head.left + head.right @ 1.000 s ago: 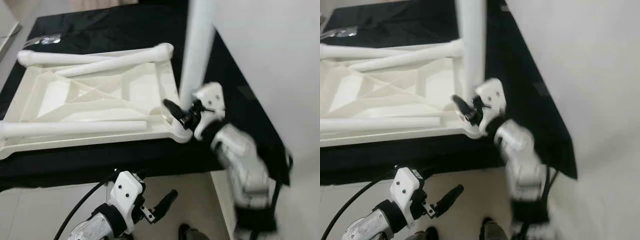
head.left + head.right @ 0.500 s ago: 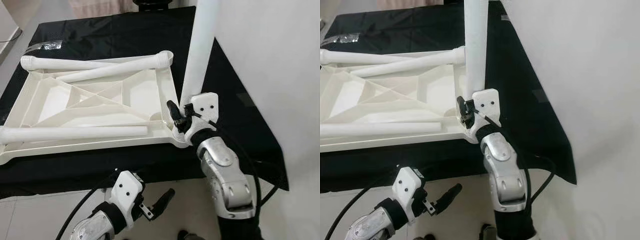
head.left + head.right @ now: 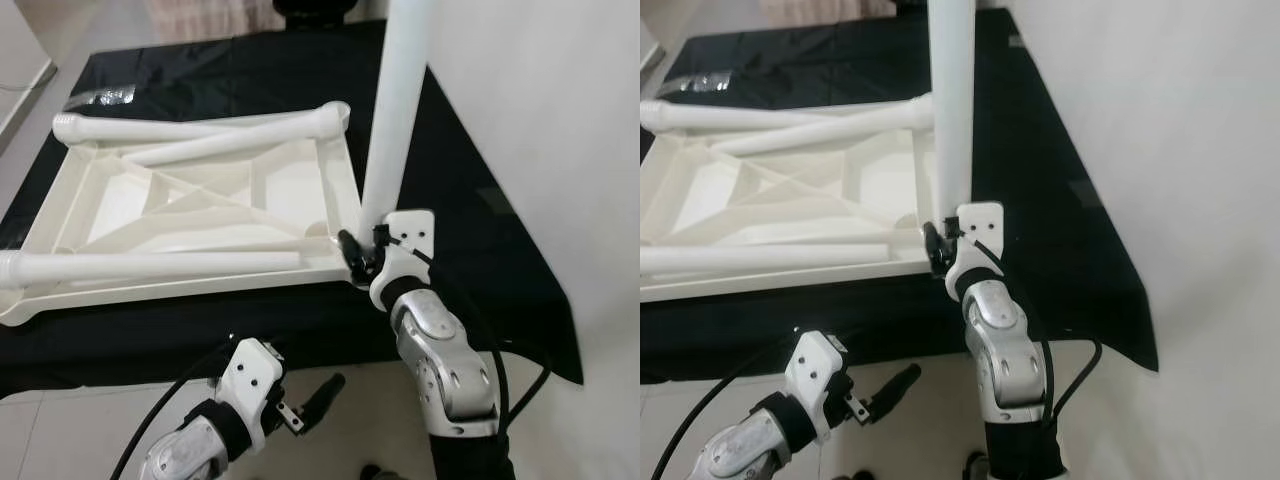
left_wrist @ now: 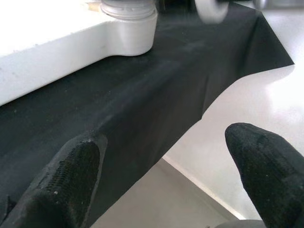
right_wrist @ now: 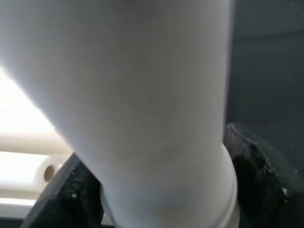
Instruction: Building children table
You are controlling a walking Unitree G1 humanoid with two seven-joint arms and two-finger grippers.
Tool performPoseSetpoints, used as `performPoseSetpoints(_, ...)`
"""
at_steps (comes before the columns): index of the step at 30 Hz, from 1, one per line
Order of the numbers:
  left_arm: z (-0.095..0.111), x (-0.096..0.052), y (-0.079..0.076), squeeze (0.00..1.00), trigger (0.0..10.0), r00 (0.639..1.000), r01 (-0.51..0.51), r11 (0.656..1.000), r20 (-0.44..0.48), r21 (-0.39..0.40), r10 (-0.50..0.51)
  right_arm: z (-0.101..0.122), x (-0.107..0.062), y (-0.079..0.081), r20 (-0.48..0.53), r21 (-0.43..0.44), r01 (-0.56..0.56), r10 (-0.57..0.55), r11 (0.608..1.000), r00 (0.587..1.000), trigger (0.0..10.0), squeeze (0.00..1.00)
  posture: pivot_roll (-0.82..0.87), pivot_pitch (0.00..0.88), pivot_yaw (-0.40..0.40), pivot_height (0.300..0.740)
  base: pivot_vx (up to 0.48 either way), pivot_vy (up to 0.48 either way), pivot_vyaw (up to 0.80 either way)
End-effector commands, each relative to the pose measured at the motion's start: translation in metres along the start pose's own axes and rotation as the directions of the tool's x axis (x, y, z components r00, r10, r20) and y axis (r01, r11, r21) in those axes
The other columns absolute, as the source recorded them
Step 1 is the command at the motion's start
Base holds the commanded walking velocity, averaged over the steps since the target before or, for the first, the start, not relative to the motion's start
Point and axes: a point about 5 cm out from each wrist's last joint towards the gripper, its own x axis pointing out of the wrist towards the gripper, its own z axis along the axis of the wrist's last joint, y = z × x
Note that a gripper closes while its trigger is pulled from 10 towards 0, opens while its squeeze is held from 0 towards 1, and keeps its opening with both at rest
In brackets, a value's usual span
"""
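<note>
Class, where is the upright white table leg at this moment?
In the left eye view, the upright leg stands at the near right corner of the upside-down white tabletop on the black-covered table, with the right gripper closed around its base.

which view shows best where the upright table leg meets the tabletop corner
The left eye view: the upright leg stands in the tabletop corner socket beside the right gripper. The right wrist view shows its base blurred; the left wrist view shows the socket.
</note>
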Motion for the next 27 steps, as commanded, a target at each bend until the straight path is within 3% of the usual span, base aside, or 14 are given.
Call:
performPoseSetpoints(1, -0.006, -0.001, -0.001, 0.00, 10.0, 1.000, -0.003, 1.000, -0.018, -0.013, 0.003, -0.003, 0.003, 0.016, -0.011, 0.078, -0.116, 0.117, 0.990, 0.993, 10.0, 0.00, 0.02, 0.247, 0.031, 0.740, 0.000, 0.000, 0.00)
performPoseSetpoints(3, -0.006, 0.000, -0.001, 0.00, 10.0, 1.000, -0.007, 1.000, -0.014, -0.014, 0.006, 0.021, 0.006, 0.018, 0.095, 0.010, -0.263, 0.261, 0.965, 0.961, 10.0, 0.00, 0.02, 0.244, 0.028, 0.740, 0.000, 0.000, 0.00)
performPoseSetpoints(4, -0.006, 0.000, -0.001, 0.00, 10.0, 1.000, -0.007, 1.000, -0.014, -0.014, 0.006, 0.021, 0.006, 0.018, 0.095, 0.010, -0.263, 0.261, 0.965, 0.961, 10.0, 0.00, 0.02, 0.244, 0.028, 0.740, 0.000, 0.000, 0.00)
performPoseSetpoints(6, -0.007, 0.001, -0.001, 0.00, 10.0, 1.000, -0.007, 1.000, -0.011, -0.017, 0.007, 0.039, 0.011, 0.012, 0.131, -0.119, -0.358, 0.372, 0.926, 0.919, 10.0, 0.00, 0.02, 0.241, 0.024, 0.740, 0.000, 0.000, 0.00)
performPoseSetpoints(8, -0.008, 0.002, -0.001, 0.00, 10.0, 1.000, -0.008, 1.000, -0.008, -0.017, 0.008, 0.052, 0.015, 0.004, 0.124, -0.232, -0.445, 0.480, 0.865, 0.869, 10.0, 0.00, 0.02, 0.239, 0.022, 0.740, 0.000, 0.000, 0.00)
performPoseSetpoints(12, -0.008, 0.002, -0.001, 0.00, 10.0, 1.000, -0.011, 1.000, -0.006, -0.017, 0.011, 0.064, 0.020, -0.004, 0.104, -0.307, -0.493, 0.544, 0.814, 0.833, 10.0, 0.00, 0.02, 0.234, 0.013, 0.740, 0.000, 0.000, 0.00)
performPoseSetpoints(13, -0.009, 0.003, -0.001, 0.00, 10.0, 1.000, -0.014, 1.000, -0.004, -0.017, 0.014, 0.073, 0.024, -0.009, 0.069, -0.361, -0.555, 0.615, 0.750, 0.786, 10.0, 0.00, 0.03, 0.233, 0.008, 0.740, 0.000, 0.000, 0.00)
performPoseSetpoints(15, -0.009, 0.003, -0.001, 0.00, 10.0, 1.000, -0.014, 1.000, -0.004, -0.017, 0.014, 0.073, 0.024, -0.009, 0.069, -0.361, -0.555, 0.615, 0.750, 0.786, 10.0, 0.00, 0.03, 0.233, 0.008, 0.740, 0.000, 0.000, 0.00)
performPoseSetpoints(17, -0.009, 0.004, -0.001, 0.00, 10.0, 1.000, -0.019, 1.000, -0.001, -0.016, 0.019, 0.080, 0.029, -0.010, -0.008, -0.400, -0.644, 0.700, 0.652, 0.714, 10.0, 0.00, 0.03, 0.231, 0.003, 0.740, 0.000, 0.000, 0.00)
performPoseSetpoints(18, -0.009, 0.004, -0.001, 0.00, 10.0, 1.000, -0.021, 1.000, 0.000, -0.015, 0.021, 0.079, 0.031, -0.011, -0.038, -0.406, -0.665, 0.715, 0.627, 0.698, 8.7, 0.00, 0.03, 0.230, -0.001, 0.740, 0.000, 0.000, 0.00)
performPoseSetpoints(22, -0.009, 0.005, -0.001, 0.00, 10.0, 1.000, -0.022, 1.000, 0.001, -0.015, 0.022, 0.078, 0.033, -0.012, -0.070, -0.414, -0.686, 0.731, 0.598, 0.679, 8.7, 0.00, 0.03, 0.230, -0.002, 0.740, 0.000, 0.000, 0.00)
performPoseSetpoints(23, -0.009, 0.005, -0.001, 0.00, 10.0, 1.000, -0.023, 1.000, 0.002, -0.014, 0.023, 0.078, 0.035, -0.014, -0.085, -0.419, -0.695, 0.736, 0.585, 0.671, 1.1, 0.00, 0.03, 0.230, -0.004, 0.740, 0.000, 0.000, 0.00)
performPoseSetpoints(24, -0.009, 0.005, -0.001, 0.00, 10.0, 1.000, -0.024, 1.000, 0.004, -0.015, 0.024, 0.078, 0.039, -0.018, -0.103, -0.421, -0.697, 0.732, 0.581, 0.673, 0.0, 0.00, 0.03, 0.233, -0.007, 0.740, 0.000, 0.000, 0.00)
performPoseSetpoints(27, -0.009, 0.006, -0.002, 0.00, 10.0, 1.000, -0.028, 0.999, 0.008, -0.017, 0.028, 0.078, 0.044, -0.023, -0.128, -0.413, -0.702, 0.727, 0.580, 0.675, 0.0, 0.00, 0.03, 0.234, -0.009, 0.740, 0.000, 0.000, 0.00)
